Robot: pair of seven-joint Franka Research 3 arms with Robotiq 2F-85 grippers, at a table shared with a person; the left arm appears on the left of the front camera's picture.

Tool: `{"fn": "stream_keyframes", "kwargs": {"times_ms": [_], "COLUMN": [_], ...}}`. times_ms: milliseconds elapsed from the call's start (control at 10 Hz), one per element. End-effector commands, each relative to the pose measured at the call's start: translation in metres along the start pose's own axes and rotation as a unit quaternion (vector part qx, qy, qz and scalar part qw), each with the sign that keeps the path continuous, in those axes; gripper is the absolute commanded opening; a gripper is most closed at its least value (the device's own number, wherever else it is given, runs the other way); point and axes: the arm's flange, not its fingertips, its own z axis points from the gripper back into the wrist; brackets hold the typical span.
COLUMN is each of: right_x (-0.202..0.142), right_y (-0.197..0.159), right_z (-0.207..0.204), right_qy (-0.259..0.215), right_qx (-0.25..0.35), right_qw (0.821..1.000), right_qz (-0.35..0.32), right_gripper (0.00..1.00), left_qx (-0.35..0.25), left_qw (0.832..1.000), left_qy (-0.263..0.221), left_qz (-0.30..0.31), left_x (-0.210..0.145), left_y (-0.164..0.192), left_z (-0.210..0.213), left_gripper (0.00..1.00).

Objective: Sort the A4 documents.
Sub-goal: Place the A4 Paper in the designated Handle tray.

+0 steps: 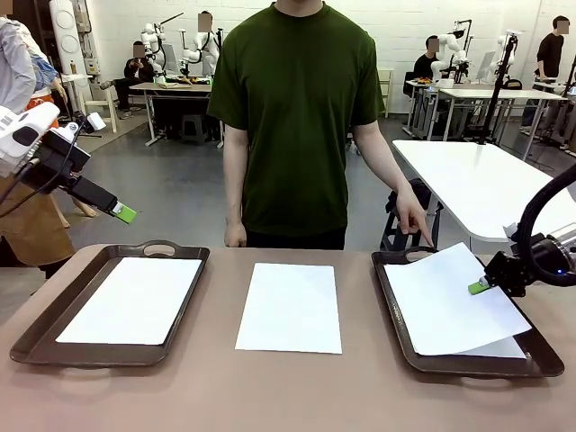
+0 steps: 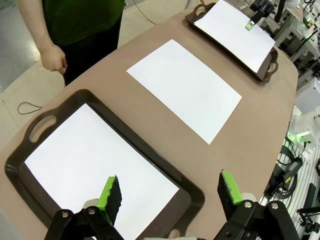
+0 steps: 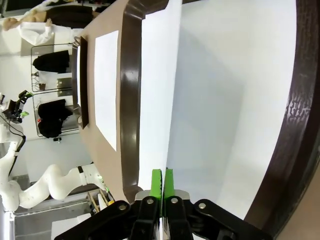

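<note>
In the middle, a blank white A4 sheet (image 1: 290, 306) lies flat on the desk (image 1: 270, 396) between the left tray (image 1: 72, 301) and the right tray (image 1: 468, 364). Lower right, the right claw (image 1: 477, 288) pinches a skewed sheet (image 1: 445, 301) by its edge, we judge to settle it into that tray. Upper left, the left claw (image 1: 126, 213) hangs wide open, empty.

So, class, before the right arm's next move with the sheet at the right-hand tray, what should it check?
1. Right gripper pinches top sheet at its edge: ok.
2. Top sheet squared in right tray: not ok, skewed over the sheet beneath.
3. Person's hand clear of that tray: not ok, fingers at its far rim.
4. Left gripper open, above left tray: ok.
5. Middle sheet flat on table: ok.
</note>
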Motion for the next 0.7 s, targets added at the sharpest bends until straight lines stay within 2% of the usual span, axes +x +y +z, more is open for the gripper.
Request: {"fn": "stream_keyframes", "kwargs": {"times_ms": [0,100,200,300,400,500,600], "right_x": [-0.008,-0.010,-0.012,-0.013,-0.014,-0.014,-0.014], "right_y": [0.017,0.024,0.037,0.049,0.054,0.057,0.058], "right_z": [-0.001,0.000,0.001,0.000,-0.001,0.000,0.001], "right_qy": [0.003,0.001,0.003,0.009,0.014,0.012,0.013], "right_qx": [-0.032,-0.044,-0.048,-0.077,-0.114,-0.144,-0.170], "right_qw": [0.999,0.999,0.999,0.997,0.993,0.989,0.985], "right_qz": [-0.009,-0.005,-0.002,0.002,0.001,-0.001,-0.004], "right_gripper": [0.17,0.23,0.35,0.41,0.54,0.60,0.73], "left_qx": [0.004,0.004,0.004,0.004,0.004,0.004,0.004], "left_qw": [1.000,1.000,1.000,1.000,1.000,1.000,1.000], "left_qy": [0.002,0.002,0.002,0.002,0.002,0.002,0.002], "left_qz": [-0.009,-0.009,-0.009,-0.009,-0.009,-0.009,-0.009], "left_x": [-0.001,-0.001,-0.001,-0.001,-0.001,-0.001,-0.001], "left_y": [0.000,0.000,0.000,0.000,0.000,0.000,0.000], "left_z": [0.000,0.000,0.000,0.000,0.000,0.000,0.000], "left_gripper": [1.00,1.00,1.00,1.00,1.00,1.00,1.00]}}
